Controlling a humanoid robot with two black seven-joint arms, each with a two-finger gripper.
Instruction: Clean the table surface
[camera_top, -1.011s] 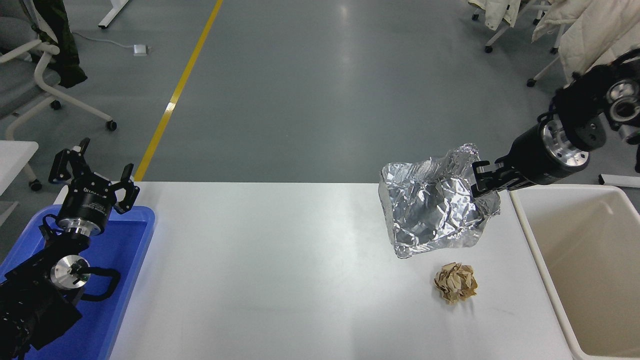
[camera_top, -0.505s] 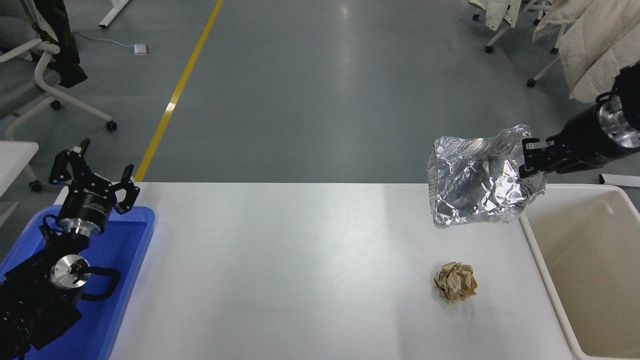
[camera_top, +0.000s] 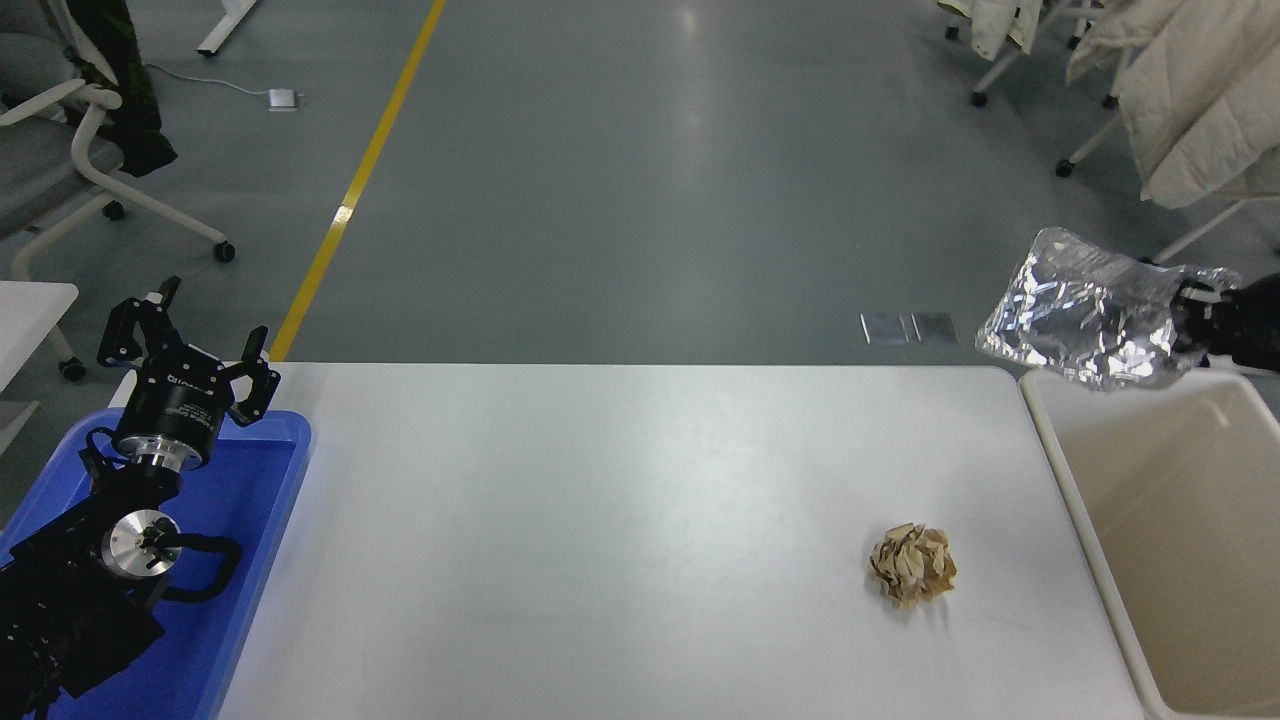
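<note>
The white table surface (camera_top: 600, 520) fills the middle of the head view. A crumpled ball of brown paper (camera_top: 912, 565) lies on it at the right. My right gripper (camera_top: 1190, 312) comes in from the right edge, shut on a crumpled sheet of silver foil (camera_top: 1085, 320), and holds it in the air over the far left corner of the cream-white bin (camera_top: 1110, 560). My left gripper (camera_top: 190, 365) is open and parked at the lower left, above the blue tray (camera_top: 250, 560).
The cream-white bin stands against the table's right end, the blue tray against its left end. Office chairs (camera_top: 60, 150) and hanging white coats (camera_top: 1190, 90) stand on the grey floor beyond the table, with a yellow floor line (camera_top: 350, 190).
My right gripper has carried the foil up and to the right, from over the table's far right part to above the bin's far corner. The paper ball and left arm have not moved.
</note>
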